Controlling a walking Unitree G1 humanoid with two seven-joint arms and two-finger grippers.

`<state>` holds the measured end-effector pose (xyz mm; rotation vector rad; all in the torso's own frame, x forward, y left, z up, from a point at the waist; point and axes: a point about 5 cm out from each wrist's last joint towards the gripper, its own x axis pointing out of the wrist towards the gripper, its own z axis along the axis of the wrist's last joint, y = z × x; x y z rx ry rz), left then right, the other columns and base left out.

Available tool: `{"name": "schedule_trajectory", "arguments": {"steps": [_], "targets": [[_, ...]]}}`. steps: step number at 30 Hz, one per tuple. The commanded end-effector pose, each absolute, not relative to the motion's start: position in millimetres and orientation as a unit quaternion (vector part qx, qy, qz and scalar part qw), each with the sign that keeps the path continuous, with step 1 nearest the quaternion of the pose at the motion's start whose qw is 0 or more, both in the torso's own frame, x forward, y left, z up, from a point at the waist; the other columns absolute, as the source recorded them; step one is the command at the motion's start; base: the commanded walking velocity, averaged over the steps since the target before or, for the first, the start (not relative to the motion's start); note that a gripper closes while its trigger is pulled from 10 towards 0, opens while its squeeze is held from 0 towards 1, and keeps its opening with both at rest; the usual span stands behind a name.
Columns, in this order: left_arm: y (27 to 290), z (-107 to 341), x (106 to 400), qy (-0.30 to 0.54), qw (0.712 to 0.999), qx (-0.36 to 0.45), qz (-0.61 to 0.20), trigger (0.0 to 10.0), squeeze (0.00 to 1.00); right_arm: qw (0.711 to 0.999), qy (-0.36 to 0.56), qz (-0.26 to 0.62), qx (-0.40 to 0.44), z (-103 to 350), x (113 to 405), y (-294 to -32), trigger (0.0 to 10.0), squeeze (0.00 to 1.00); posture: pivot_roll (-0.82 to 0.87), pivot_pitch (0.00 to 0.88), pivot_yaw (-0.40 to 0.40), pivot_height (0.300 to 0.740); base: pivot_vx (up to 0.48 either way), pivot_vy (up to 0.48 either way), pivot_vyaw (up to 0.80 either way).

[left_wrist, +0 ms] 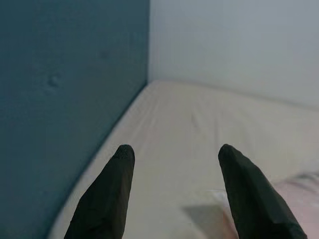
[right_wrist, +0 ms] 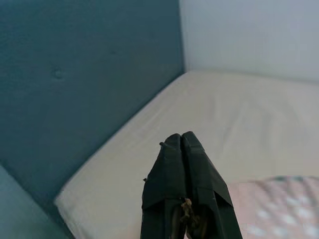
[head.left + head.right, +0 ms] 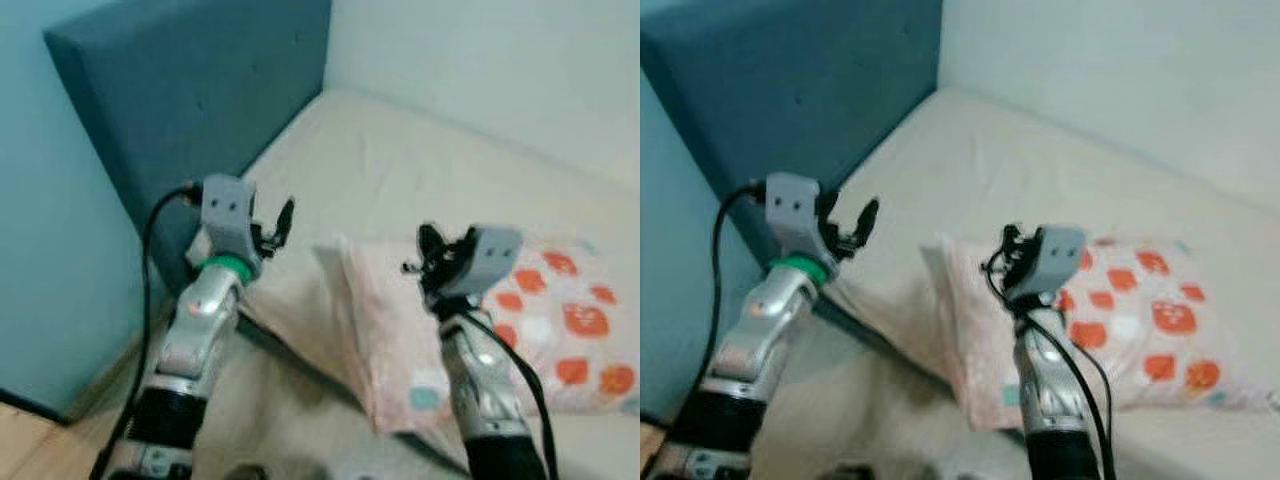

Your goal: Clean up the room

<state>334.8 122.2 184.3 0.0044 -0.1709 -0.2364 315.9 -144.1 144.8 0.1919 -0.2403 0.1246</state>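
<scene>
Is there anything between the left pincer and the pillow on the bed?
Nothing visible. The left pincer hangs open above the cream mattress near the blue headboard, and the patterned pillow lies just beside it with only bare sheet between. The right pincer is shut, over the pillow itself.

A cream-sheeted mattress [image 3: 400,170] fills the corner, with a blue padded headboard [image 3: 190,100] standing along its left edge and a pale wall [image 3: 500,70] behind it. A pink pillow with orange spots [image 3: 520,330] lies on the near right part of the mattress, well apart from the headboard.

The left gripper [image 3: 278,228] is raised between headboard and pillow, and the right gripper [image 3: 432,252] is raised over the pillow.
</scene>
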Motion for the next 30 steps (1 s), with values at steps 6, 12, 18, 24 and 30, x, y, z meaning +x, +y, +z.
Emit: {"name": "schedule_trajectory", "arguments": {"steps": [6,12,18,24,30], "targets": [[106.3,173.8,330.1,-0.064,0.985,0.012,-0.163,10.0,0.0,0.989,-0.105,0.038,0.094,136.4,313.0,-158.2,10.0,0.0,-0.05,0.085,0.028,0.74,0.151,0.0,0.0],[99.7,166.0,324.9,-0.044,0.979,0.011,-0.201,10.0,0.0,0.989,-0.096,0.036,0.108,133.9,313.3,-157.2,10.0,0.0,-0.04,0.086,0.029,0.74,0.0,0.0,-0.35],[92.7,151.8,316.8,0.01,0.968,-0.017,-0.251,10.0,0.0,0.989,-0.096,0.034,0.107,134.0,313.7,-158.1,10.0,0.0,-0.05,0.088,0.03,0.74,0.0,0.0,-0.78],[95.6,142.9,317.0,0.032,0.971,-0.034,-0.234,10.0,0.0,0.989,-0.095,0.034,0.106,133.7,313.8,-158.6,10.0,0.0,-0.04,0.088,0.03,0.74,0.0,0.0,-0.8],[100.2,142.2,323.0,0.031,0.98,-0.03,-0.195,10.0,0.0,0.989,-0.095,0.035,0.108,134.3,314.5,-158.2,10.0,0.0,-0.04,0.087,0.029,0.74,0.0,0.0,-0.8]]}}
